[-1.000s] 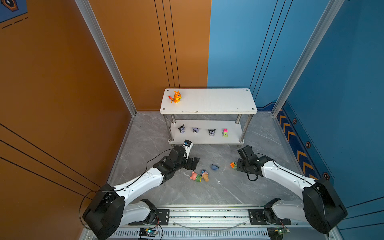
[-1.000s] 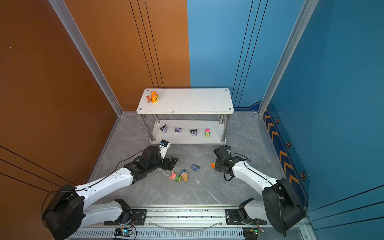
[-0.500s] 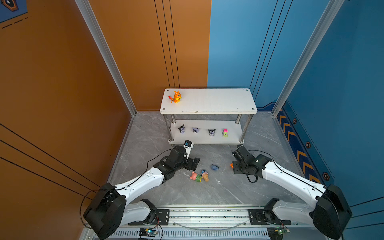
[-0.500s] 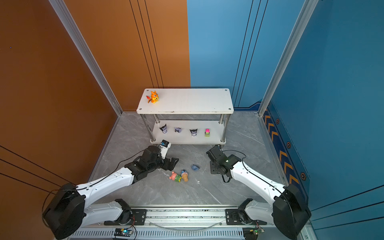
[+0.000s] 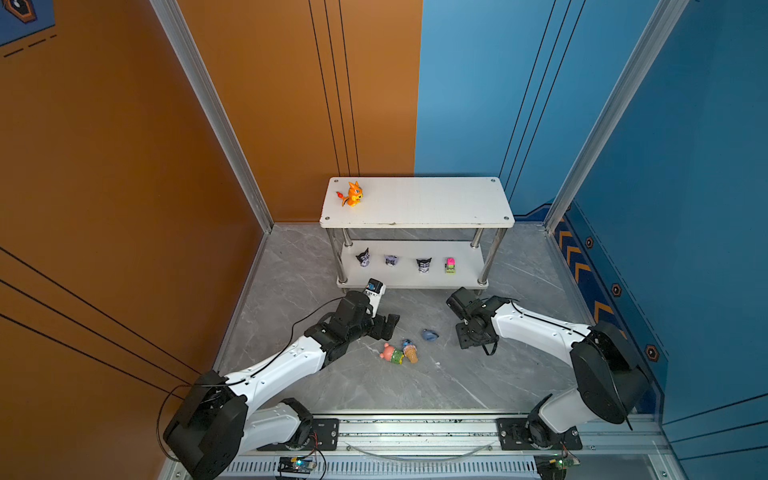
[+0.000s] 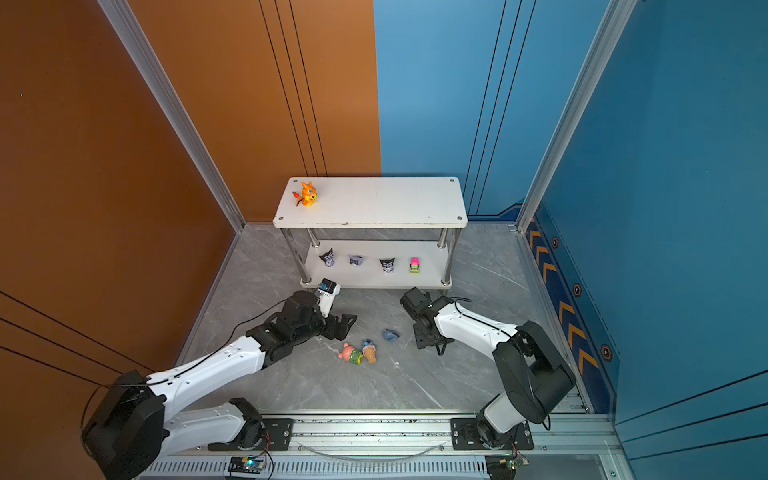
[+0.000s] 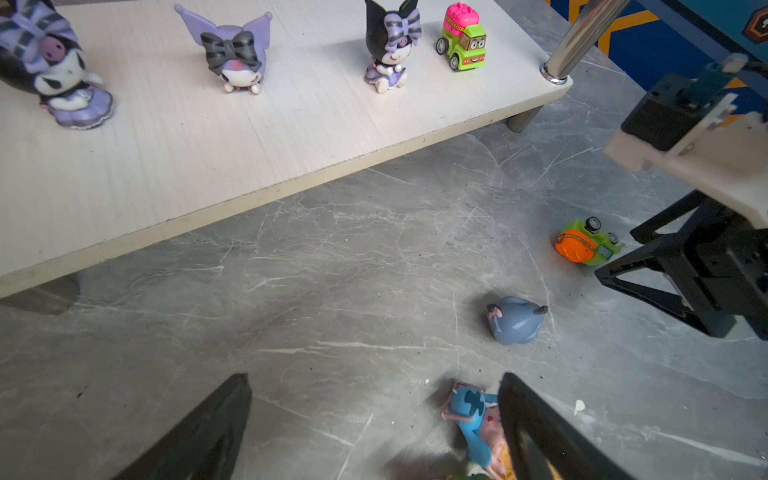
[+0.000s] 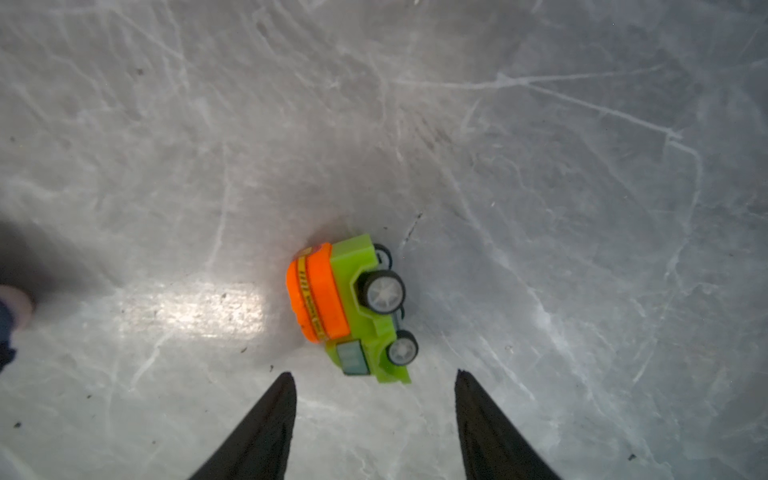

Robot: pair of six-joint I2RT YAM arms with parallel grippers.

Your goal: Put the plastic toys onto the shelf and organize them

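Orange dragon [image 5: 352, 193] tops shelf [image 5: 415, 203] — orange car [image 8: 349, 311] tipped on its side.

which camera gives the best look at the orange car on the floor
The right wrist view: the orange car lies on its side mid-frame, large and unobstructed, wheels showing. The left wrist view shows it small near the edge. In both top views the right gripper hides it.

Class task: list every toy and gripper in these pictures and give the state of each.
orange dragon: upright, shelf top board
black-purple imps: upright, lower board
pink car: on its wheels, lower board
orange car: on its side, floor
grey-blue donkey: lying, floor
pink bear: lying, floor
blue creature on cone: lying, floor
left gripper: open, empty
right gripper: open, empty
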